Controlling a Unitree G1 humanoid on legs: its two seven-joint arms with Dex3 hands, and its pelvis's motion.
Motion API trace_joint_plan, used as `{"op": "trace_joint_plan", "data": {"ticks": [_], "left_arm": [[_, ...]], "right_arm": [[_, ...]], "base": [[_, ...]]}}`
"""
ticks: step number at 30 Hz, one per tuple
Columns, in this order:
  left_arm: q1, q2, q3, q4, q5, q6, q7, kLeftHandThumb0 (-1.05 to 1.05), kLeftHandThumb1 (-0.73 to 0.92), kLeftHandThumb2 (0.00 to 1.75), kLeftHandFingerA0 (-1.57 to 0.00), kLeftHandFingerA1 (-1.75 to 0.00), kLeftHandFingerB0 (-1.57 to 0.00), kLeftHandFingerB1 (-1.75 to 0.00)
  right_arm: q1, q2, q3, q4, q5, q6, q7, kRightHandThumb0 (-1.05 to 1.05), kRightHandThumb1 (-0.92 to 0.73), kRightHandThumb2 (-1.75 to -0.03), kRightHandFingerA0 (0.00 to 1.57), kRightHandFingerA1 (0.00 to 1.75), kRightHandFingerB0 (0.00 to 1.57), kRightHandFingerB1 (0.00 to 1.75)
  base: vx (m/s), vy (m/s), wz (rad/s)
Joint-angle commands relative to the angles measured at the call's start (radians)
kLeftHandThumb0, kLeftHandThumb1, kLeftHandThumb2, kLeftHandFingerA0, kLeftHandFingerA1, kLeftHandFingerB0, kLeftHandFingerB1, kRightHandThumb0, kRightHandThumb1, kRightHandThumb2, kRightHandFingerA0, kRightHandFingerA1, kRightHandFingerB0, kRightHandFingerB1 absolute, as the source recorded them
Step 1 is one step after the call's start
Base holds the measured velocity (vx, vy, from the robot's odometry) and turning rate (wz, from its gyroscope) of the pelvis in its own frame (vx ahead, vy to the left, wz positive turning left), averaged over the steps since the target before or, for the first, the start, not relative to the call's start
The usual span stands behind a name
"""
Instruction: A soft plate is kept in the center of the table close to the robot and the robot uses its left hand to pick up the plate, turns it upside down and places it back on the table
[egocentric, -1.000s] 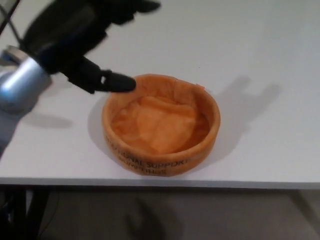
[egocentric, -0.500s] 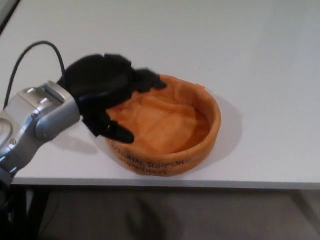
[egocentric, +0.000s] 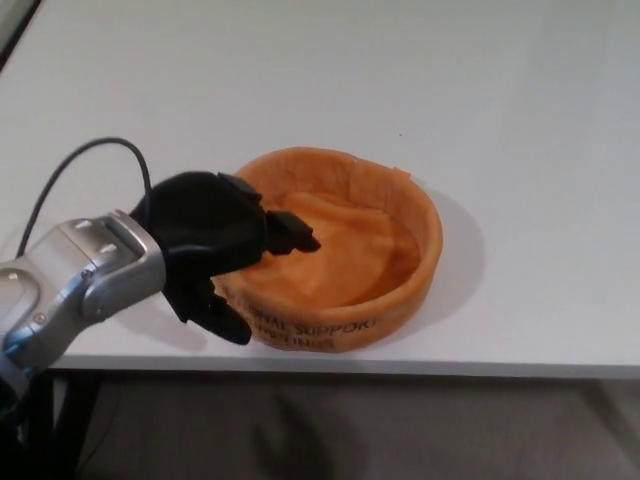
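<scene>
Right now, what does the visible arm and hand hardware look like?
Only the left arm shows: a silver-grey metal forearm with rounded casing, a thin black cable arching above it, and a matte black left hand with thick, blocky fingers. No markings readable.

A plain indoor test setup: a bare white tabletop (egocentric: 500, 90) stretches beyond the robot hand (egocentric: 215, 245), grey floor (egocentric: 400, 430) below.

A white table (egocentric: 520, 120) is seen, and an orange soft plate (egocentric: 350, 250) is placed near its front edge.
</scene>
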Motion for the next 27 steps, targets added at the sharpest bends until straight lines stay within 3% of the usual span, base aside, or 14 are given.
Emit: {"op": "trace_joint_plan", "data": {"ticks": [1, 13, 14, 15, 17, 18, 26, 27], "left_arm": [[0.024, -0.022, -0.008, 0.028, 0.050, -0.017, 0.034, -0.97, 0.67, 0.62, -0.43, -0.39, -0.32, -0.31], [0.031, -0.078, -0.044, 0.140, 0.144, -0.025, 0.177, -0.93, 0.73, 0.63, -0.49, -0.42, -0.37, -0.34], [0.029, -0.085, -0.072, 0.163, 0.193, -0.017, 0.229, -0.86, 0.78, 0.64, -0.56, -0.45, -0.40, -0.35], [0.044, -0.092, -0.096, 0.172, 0.234, -0.006, 0.284, -0.79, 0.62, 1.03, -0.57, -0.61, -0.38, -0.51], [0.033, -0.098, -0.113, 0.196, 0.251, -0.003, 0.303, -0.75, 0.63, 1.03, -0.60, -0.64, -0.40, -0.52], [0.058, -0.097, -0.124, 0.179, 0.255, 0.002, 0.293, -0.75, 0.80, 0.64, -0.68, -0.56, -0.48, -0.39], [0.124, -0.106, -0.115, 0.129, 0.243, 0.042, 0.280, -0.69, 0.72, 0.62, -0.72, -0.57, -0.61, -0.45], [0.132, -0.105, -0.115, 0.124, 0.246, 0.045, 0.285, -0.65, 0.67, 0.60, -0.79, -0.76, -0.74, -0.58]], "right_arm": [[0.005, -0.024, -0.018, 0.000, 0.025, 0.012, 0.012, -0.65, -0.86, -0.67, 0.51, 0.36, 0.36, 0.33], [-0.001, -0.025, -0.010, 0.001, 0.018, 0.019, 0.017, -0.66, -0.84, -0.66, 0.51, 0.36, 0.37, 0.33], [0.006, -0.022, -0.008, -0.003, 0.025, 0.022, 0.023, -0.65, -0.84, -0.66, 0.53, 0.37, 0.37, 0.33], [0.032, -0.021, -0.008, -0.014, 0.027, 0.019, 0.031, -0.65, -0.84, -0.66, 0.54, 0.37, 0.36, 0.33], [0.039, -0.019, -0.006, -0.026, 0.036, 0.026, 0.034, -0.65, -0.84, -0.67, 0.54, 0.38, 0.35, 0.32], [0.072, -0.017, -0.007, -0.030, 0.041, 0.021, 0.047, -0.65, -0.83, -0.66, 0.53, 0.37, 0.36, 0.32], [0.132, -0.021, -0.002, -0.034, 0.051, 0.006, 0.084, -0.65, -0.85, -0.66, 0.50, 0.36, 0.33, 0.31], [0.143, -0.020, -0.002, -0.038, 0.044, 0.000, 0.083, -0.65, -0.85, -0.66, 0.51, 0.36, 0.33, 0.31]], "base": [[0.00, 0.000, 0.00], [0.00, 0.000, 0.00], [0.00, 0.000, 0.00], [0.00, 0.000, 0.00], [0.00, 0.000, 0.00], [0.00, 0.000, 0.00], [0.00, 0.000, 0.00], [0.00, 0.000, 0.00]]}}
